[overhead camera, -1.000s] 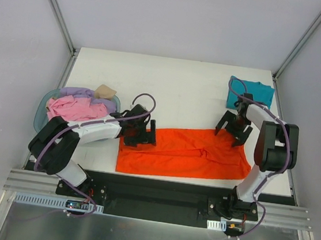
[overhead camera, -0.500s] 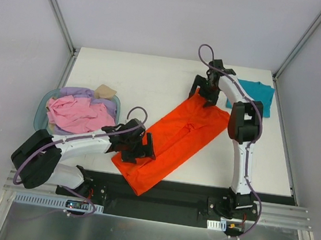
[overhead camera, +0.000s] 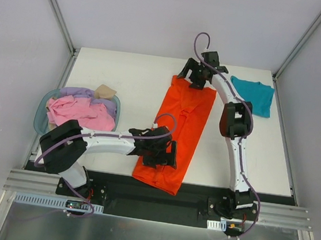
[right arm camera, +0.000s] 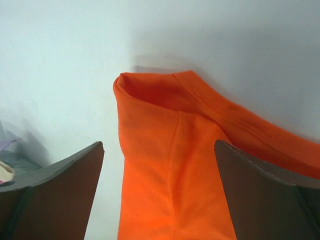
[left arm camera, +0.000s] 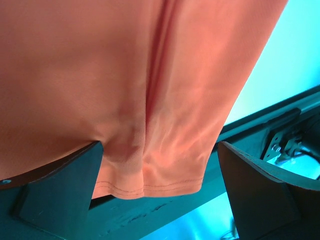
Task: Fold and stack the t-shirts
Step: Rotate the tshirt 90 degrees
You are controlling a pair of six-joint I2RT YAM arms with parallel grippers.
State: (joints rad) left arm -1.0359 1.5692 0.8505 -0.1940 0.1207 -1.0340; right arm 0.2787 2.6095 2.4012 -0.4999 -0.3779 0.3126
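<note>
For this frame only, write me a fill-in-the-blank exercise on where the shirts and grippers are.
One end of the orange-red t-shirt overhangs the table's ___ edge.
The teal t-shirt lies by the table's far ___ corner.
The blue basket stands at the table's ___ edge.
The left gripper and right gripper are at opposite ends of the orange-red t-shirt, both with jaws ___.
Missing words: near; right; left; open.
</note>
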